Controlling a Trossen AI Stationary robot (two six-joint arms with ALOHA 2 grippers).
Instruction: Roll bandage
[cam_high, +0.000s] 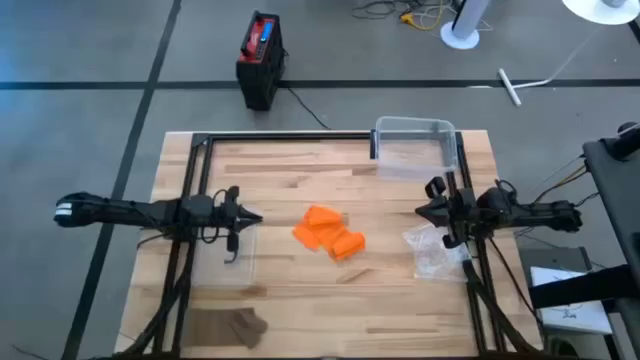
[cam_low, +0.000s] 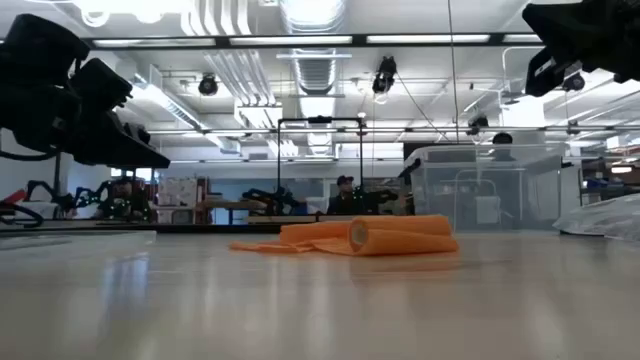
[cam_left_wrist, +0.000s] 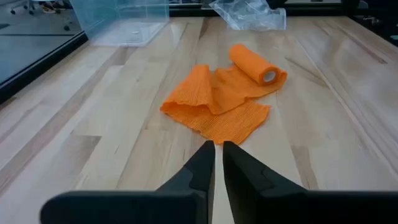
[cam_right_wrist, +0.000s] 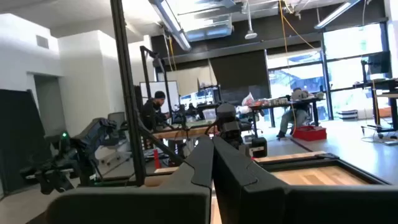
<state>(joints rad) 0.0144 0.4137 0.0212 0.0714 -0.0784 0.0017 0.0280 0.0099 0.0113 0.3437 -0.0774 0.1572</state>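
Observation:
An orange bandage (cam_high: 330, 234) lies on the wooden table near its middle, partly rolled: a short roll (cam_left_wrist: 256, 65) at one end, the loose crumpled length (cam_left_wrist: 208, 102) spread flat beside it. It also shows in the low view (cam_low: 360, 236). My left gripper (cam_high: 258, 216) is shut and empty, held above the table to the left of the bandage; its fingertips (cam_left_wrist: 217, 149) point at the loose end. My right gripper (cam_high: 420, 211) is shut and empty, to the right of the bandage, raised and pointing level into the room (cam_right_wrist: 212, 146).
A clear plastic box (cam_high: 413, 148) stands at the table's far right. A crumpled clear plastic bag (cam_high: 434, 251) lies below my right gripper. A clear lid (cam_high: 232, 262) lies under my left gripper. Black frame rails (cam_high: 290, 138) run along the table's edges.

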